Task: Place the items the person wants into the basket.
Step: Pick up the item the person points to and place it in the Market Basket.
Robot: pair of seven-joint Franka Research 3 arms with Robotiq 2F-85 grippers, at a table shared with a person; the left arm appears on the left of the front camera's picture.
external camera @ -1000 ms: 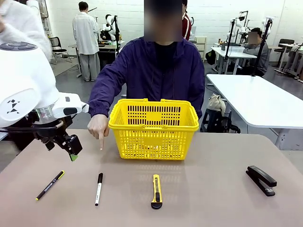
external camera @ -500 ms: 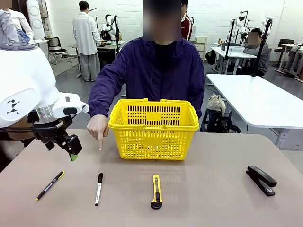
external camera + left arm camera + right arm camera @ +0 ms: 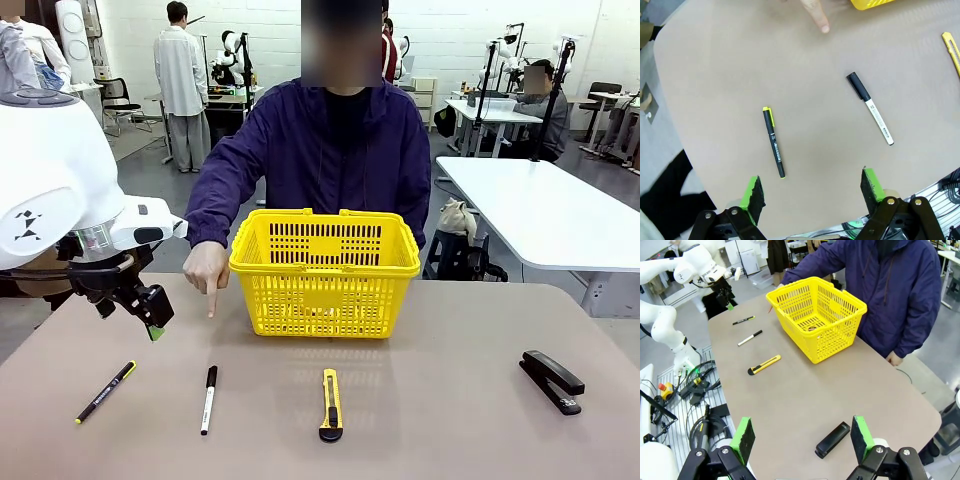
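The yellow basket (image 3: 325, 270) (image 3: 815, 315) stands mid-table in front of the person (image 3: 330, 150). A small dark thing (image 3: 812, 328) lies on its floor. Left of the basket, the person's hand (image 3: 208, 272) points a finger (image 3: 817, 17) down at the table, toward the white marker with black cap (image 3: 208, 398) (image 3: 871, 108). The yellow-black utility knife (image 3: 330, 404) (image 3: 764, 365) lies in front of the basket. My left gripper (image 3: 150, 305) (image 3: 810, 182) hangs open above the table's left side, over the marker and a pen. My right gripper (image 3: 802, 435) is open, high over the table's right end.
A thin black pen with a yellow clip (image 3: 105, 391) (image 3: 774, 142) lies left of the marker. A black stapler (image 3: 552, 380) (image 3: 832, 439) sits at the right of the table. Bare tabletop lies between these things. Cables and a second table edge lie beyond the table's sides.
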